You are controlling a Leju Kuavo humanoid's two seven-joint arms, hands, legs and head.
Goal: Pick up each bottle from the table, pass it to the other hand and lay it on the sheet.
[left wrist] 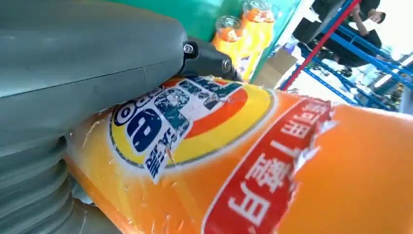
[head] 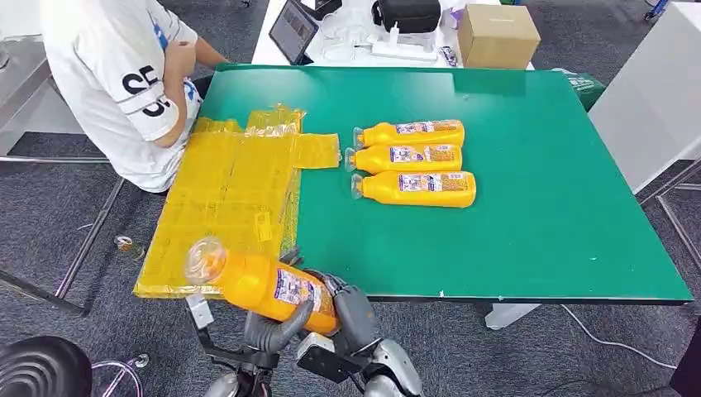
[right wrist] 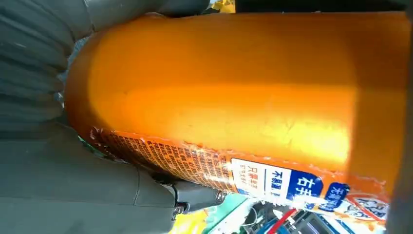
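One orange bottle [head: 264, 285] sits low in the frame's centre-left, off the table edge, clasped by both the left hand [head: 277, 327] and right hand [head: 354, 314]; a mistimed release could drop it short of the yellow sheet [head: 223, 198].

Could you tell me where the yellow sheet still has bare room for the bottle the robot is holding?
The whole yellow sheet is bare, from the person at its far end to the table's near edge. The crowded spot is right of it, where three bottles lie in a row.
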